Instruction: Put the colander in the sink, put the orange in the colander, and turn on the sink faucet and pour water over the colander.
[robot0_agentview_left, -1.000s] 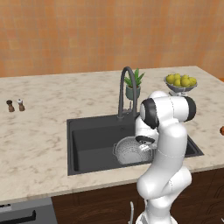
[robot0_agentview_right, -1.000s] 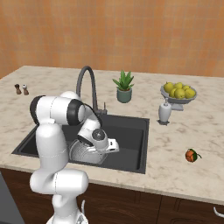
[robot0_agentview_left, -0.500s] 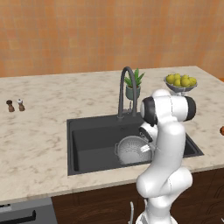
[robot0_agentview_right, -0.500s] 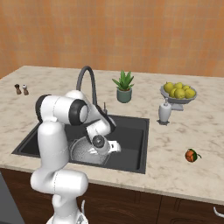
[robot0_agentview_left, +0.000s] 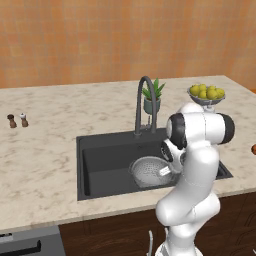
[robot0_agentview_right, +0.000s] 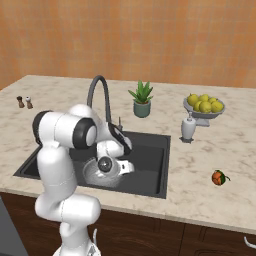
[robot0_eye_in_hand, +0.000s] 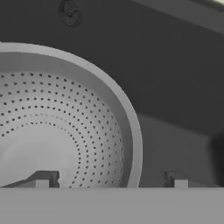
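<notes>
The colander sits in the sink; the gripper straddles its rim, jaws spread wide, gripping nothing.

The colander looks like matt silver-grey metal, smooth, pierced with rows of fine holes below a plain rim. The sink is a dull charcoal, smooth and without shine; its drain is darker metal. The bench has a polished pale stone look with beige veining. The faucet is dark grey satin metal. The wall looks like warm orange tiles. The orange has a soft sheen.
</notes>
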